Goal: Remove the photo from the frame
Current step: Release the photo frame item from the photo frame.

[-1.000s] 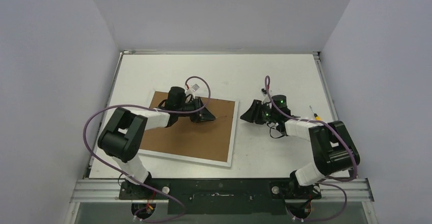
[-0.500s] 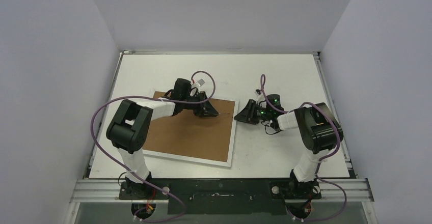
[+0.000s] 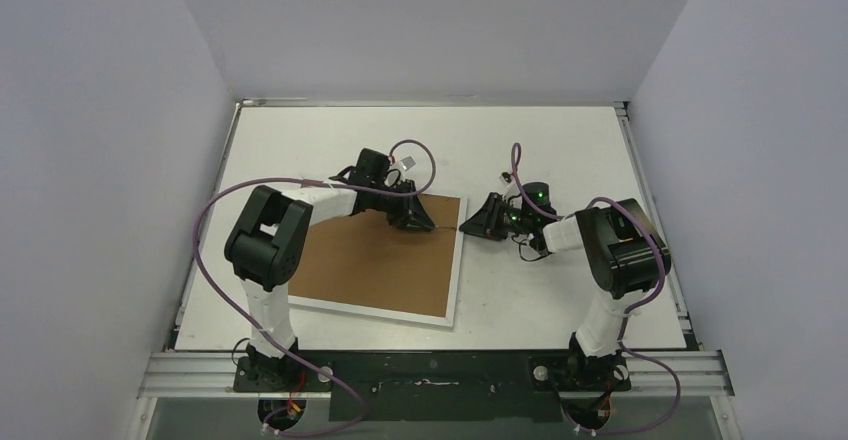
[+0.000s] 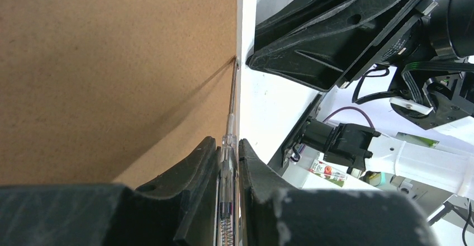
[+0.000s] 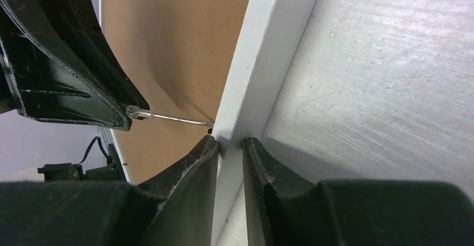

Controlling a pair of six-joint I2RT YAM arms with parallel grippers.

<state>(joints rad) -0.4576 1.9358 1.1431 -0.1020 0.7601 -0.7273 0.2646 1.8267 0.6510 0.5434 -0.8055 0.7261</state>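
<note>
Screwdriver tip at the frame's right edge, a gripper on each side.
The frame (image 3: 380, 270) lies brown back up on the table (image 3: 540, 290). The left gripper (image 4: 227, 145), nearly closed, grips a thin screwdriver (image 4: 230, 126) whose tip meets the seam beside the white border. The right gripper (image 5: 229, 145) pinches that border just beside the tip.

At my right gripper (image 5: 229, 145), frame (image 5: 258, 70): white border, plain brown back. At my left gripper (image 4: 226, 143), screwdriver (image 4: 227, 156): clear handle.
</note>
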